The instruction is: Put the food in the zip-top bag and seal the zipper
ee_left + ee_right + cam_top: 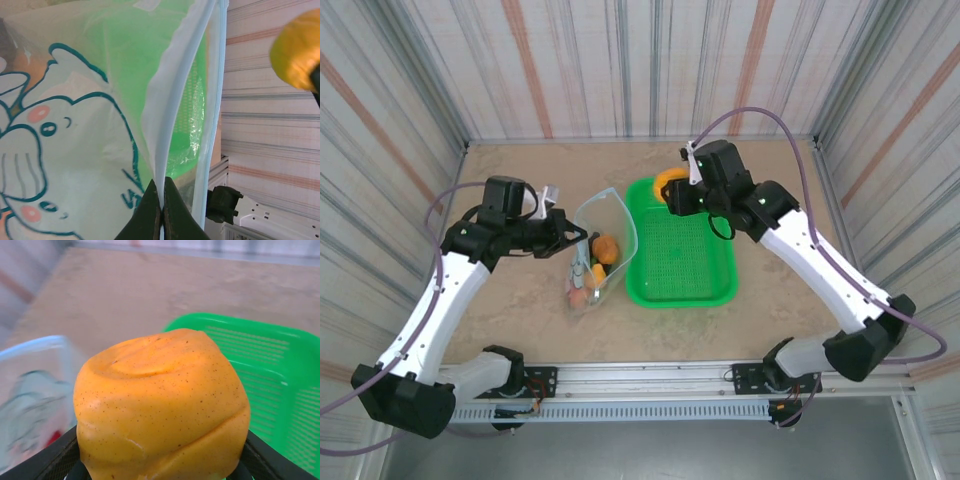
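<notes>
Top view: the left gripper point(567, 238) pinches the bag point(618, 222) (food point(606, 250) inside) by its rim, mouth gaping just beyond it. The right gripper point(678, 192) clamps an orange fruit point(666, 180) over the far end of the basket point(680, 285).

Left wrist: fingers point(145, 215) pressed together on the zipper point(167, 125).

Right wrist: fruit held, bag down to its left.

Loading step, probably; next, swing the fruit over the mouth and release.

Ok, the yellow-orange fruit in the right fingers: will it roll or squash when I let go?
The yellow-orange fruit looks lumpy and boxy, so it will probably settle rather than roll once released. Its creases where the right fingers press suggest it is soft and squashy, probably not fragile. The zip-top bag looks thin and floppy, so it may sag under it.
</notes>
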`<action>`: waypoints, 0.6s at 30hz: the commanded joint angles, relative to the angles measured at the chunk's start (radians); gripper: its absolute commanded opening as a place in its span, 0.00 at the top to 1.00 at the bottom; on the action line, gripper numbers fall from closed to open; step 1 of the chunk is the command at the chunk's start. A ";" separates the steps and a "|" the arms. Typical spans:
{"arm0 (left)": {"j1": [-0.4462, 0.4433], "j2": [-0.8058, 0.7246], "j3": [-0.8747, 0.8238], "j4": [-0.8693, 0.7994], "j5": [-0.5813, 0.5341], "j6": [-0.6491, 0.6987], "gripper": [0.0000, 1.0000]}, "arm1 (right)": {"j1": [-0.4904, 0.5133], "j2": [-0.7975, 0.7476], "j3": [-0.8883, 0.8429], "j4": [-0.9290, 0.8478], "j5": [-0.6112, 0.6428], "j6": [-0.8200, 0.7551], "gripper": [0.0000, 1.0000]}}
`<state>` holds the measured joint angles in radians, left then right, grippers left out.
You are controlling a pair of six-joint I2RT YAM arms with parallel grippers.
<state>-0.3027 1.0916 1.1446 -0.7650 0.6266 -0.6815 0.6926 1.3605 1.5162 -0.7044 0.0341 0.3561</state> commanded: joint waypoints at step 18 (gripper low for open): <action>-0.019 -0.005 0.090 -0.052 -0.009 0.039 1.00 | 0.293 0.260 0.158 -0.141 -0.049 -0.077 0.49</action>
<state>-0.3141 1.0920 1.2026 -0.8066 0.6163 -0.6746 0.9695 1.5955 1.6569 -0.8024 -0.0277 0.3202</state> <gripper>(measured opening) 0.052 0.618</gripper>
